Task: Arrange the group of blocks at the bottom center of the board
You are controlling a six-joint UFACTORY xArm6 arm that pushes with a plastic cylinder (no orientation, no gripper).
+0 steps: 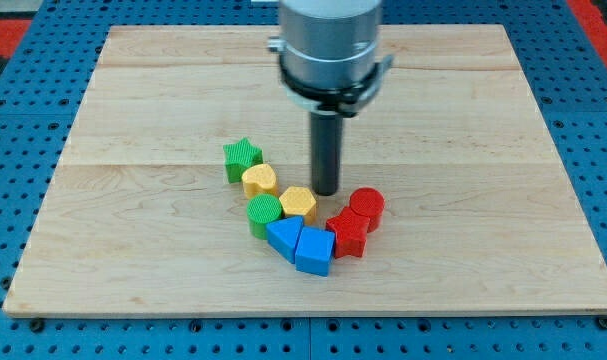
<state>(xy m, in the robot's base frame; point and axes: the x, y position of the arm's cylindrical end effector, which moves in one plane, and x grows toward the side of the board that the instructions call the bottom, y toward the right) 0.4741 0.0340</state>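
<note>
Nudging gently is our plan, since the blocks already huddle near the table's bottom edge, about centre: green star (241, 157), yellow heart (260, 179), yellow hexagon (298, 202), green cylinder (265, 213), two blue blocks (301, 243), red cylinder (366, 206) and red star (348, 233). Our tip (326, 191) holds nothing; it sits just above the hexagon, beside the heart.

My tip (326, 191) sits in a pocket: yellow hexagon (298, 202) just at its lower left, yellow heart (260, 180) and green star (241, 159) further left, red cylinder (367, 205) and red star (348, 234) lower right, blue blocks (303, 243) below. Board (463, 120) open above and right of it.
</note>
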